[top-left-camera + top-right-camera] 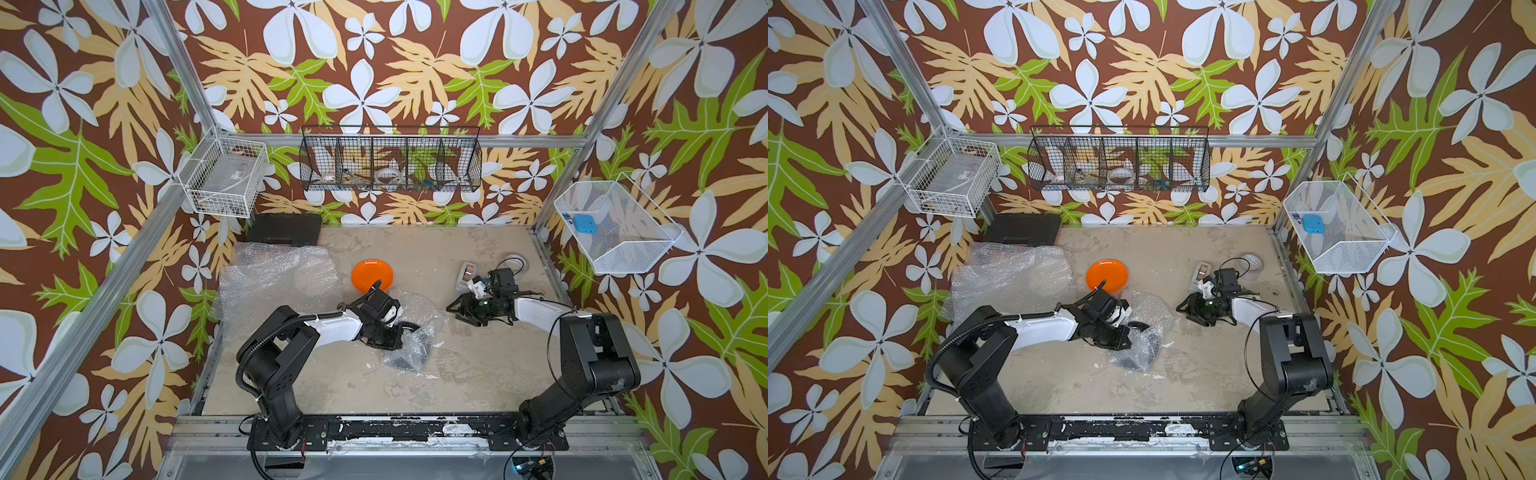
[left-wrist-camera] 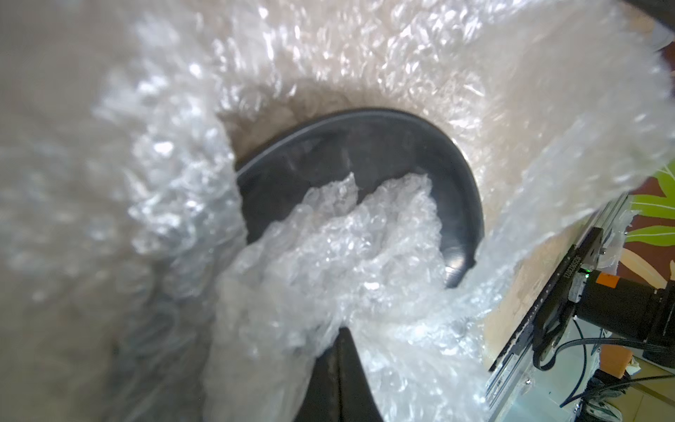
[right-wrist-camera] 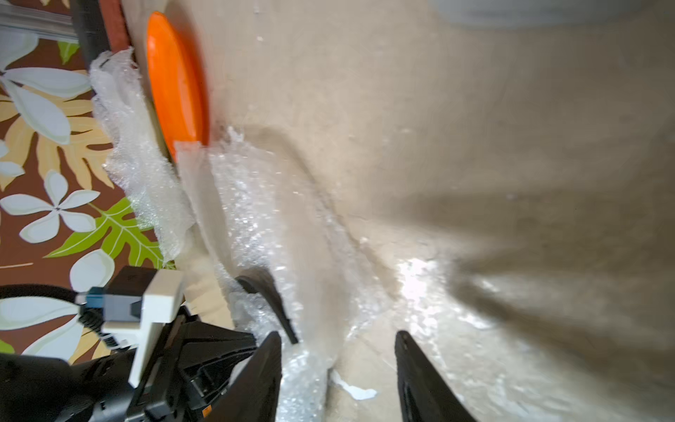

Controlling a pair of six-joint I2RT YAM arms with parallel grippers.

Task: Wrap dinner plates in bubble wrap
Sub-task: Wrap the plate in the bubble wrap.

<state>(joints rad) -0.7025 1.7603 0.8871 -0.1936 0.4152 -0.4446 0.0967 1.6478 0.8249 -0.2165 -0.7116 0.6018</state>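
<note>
One plate is part-wrapped and none is finished, as judged from the views. In both top views the black plate (image 1: 410,326) lies near the middle of the table (image 1: 478,365) inside a crumpled sheet of bubble wrap (image 1: 430,318), with its dark rim exposed beside the left gripper (image 1: 392,338); the orange plate (image 1: 1106,275) sits bare behind it, next to a stack of spare sheets (image 1: 1013,274); no other plate can be made out; the right gripper (image 1: 456,312) is just beside the sheet's edge. In the left wrist view the left jaws are closed on a bunched fold of wrap lying over the black plate (image 2: 365,164), part of whose face shows uncovered. In the right wrist view the right gripper (image 3: 339,336) has its jaws open, holding nothing. Outstanding, as judged: close the folds over the black plate; then wrap the orange plate.
</note>
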